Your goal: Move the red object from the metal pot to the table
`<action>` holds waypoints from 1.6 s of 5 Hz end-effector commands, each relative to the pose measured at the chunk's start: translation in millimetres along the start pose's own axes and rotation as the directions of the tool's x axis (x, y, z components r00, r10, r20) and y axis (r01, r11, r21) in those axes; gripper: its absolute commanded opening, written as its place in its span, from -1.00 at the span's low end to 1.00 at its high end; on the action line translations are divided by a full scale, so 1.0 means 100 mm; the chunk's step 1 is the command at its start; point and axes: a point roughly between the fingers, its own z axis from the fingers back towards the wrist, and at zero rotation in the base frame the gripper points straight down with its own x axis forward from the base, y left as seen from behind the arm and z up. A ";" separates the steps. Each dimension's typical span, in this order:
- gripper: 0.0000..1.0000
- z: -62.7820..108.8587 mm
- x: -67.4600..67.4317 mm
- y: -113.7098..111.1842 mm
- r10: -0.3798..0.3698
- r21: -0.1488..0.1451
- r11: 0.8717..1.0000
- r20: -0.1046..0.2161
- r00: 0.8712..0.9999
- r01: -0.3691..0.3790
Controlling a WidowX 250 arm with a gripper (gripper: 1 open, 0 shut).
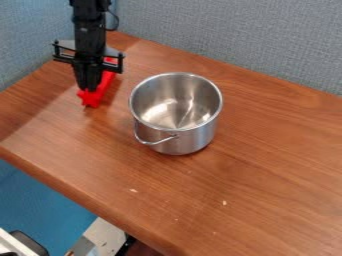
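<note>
Camera view: bench fills most of the frame; the metal pot at centre looks empty. At upper left, the hand is clamped on the red object, low over the wood; release remains.

The slim black robot arm is a narrow column of dark, matte segments, entering from the top edge of the view. Near its lower end a short black crossbar sticks out to both sides — thin and straight. Below that sits the black gripper, its narrow fingers dark like the arm. No markings or screws are legible at this resolution.
</note>
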 end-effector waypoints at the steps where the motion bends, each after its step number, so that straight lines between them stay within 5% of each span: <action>1: -1.00 0.25 0.09 0.04 0.027 -0.012 1.000 0.056 0.998 -0.026; 2: -1.00 0.38 0.10 0.00 0.038 -0.036 0.999 0.055 0.998 -0.036; 4: -1.00 0.63 -0.12 -0.07 0.026 -0.073 0.997 0.069 0.997 -0.021; 7: -1.00 0.63 -0.27 -0.40 -0.050 0.008 0.999 0.080 0.996 0.050; 8: 1.00 0.59 -0.30 -0.37 -0.054 0.030 0.998 0.079 0.995 0.052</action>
